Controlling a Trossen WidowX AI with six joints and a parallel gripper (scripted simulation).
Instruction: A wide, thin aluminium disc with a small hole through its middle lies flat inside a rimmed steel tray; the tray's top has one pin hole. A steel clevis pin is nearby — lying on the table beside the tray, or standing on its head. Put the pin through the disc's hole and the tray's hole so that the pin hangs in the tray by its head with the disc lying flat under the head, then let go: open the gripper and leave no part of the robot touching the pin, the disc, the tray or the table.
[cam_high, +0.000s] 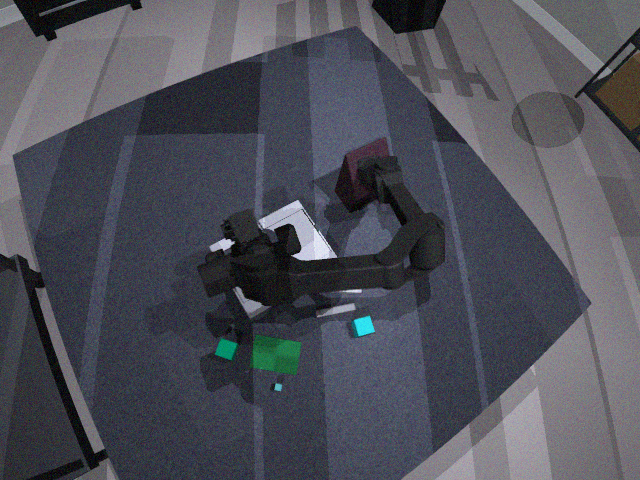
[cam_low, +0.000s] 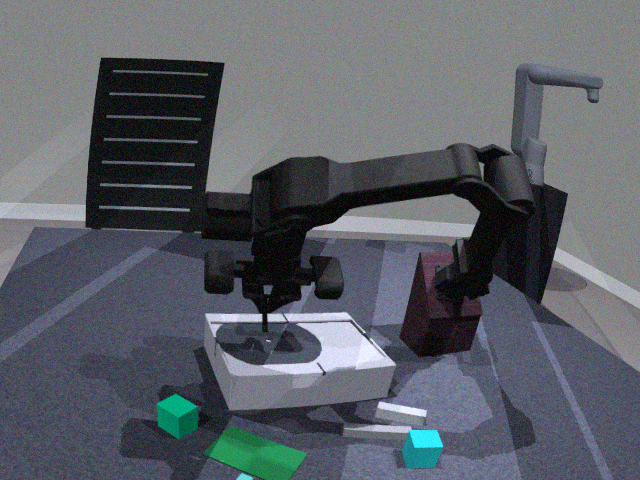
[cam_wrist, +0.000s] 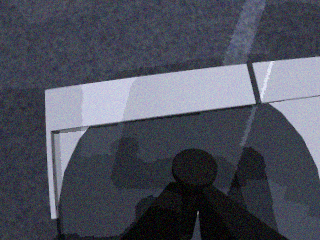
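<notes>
Grey wall, blue mat, pin over the disc

Blue mat (cam_high: 361, 413) (cam_low: 77, 289) under everything, black slatted panel (cam_low: 149, 144) back by the wall (cam_low: 361, 51). So the gripper (cam_low: 266, 308) (cam_wrist: 188, 192) is pointing down with its fingers closed on the pin (cam_low: 264, 321) (cam_wrist: 194, 167), head up, shank more or less upright. It's over the disc (cam_low: 294, 351) (cam_wrist: 100, 200), near the little hole (cam_low: 268, 341); can't tell from these shots if the tip touches anything. Disc's lying in the white tray (cam_high: 314, 242) (cam_low: 310, 395) (cam_wrist: 165, 97), over toward one end. Near the tray: two pale bars (cam_low: 401, 413) (cam_high: 336, 310), a cyan cube (cam_high: 363, 326) (cam_low: 422, 449), a green cube (cam_high: 226, 349) (cam_low: 177, 416) and a flat green piece (cam_high: 276, 354) (cam_low: 255, 453). Dark red block (cam_high: 356, 180) (cam_low: 439, 325) sits by the arm's base.
</notes>
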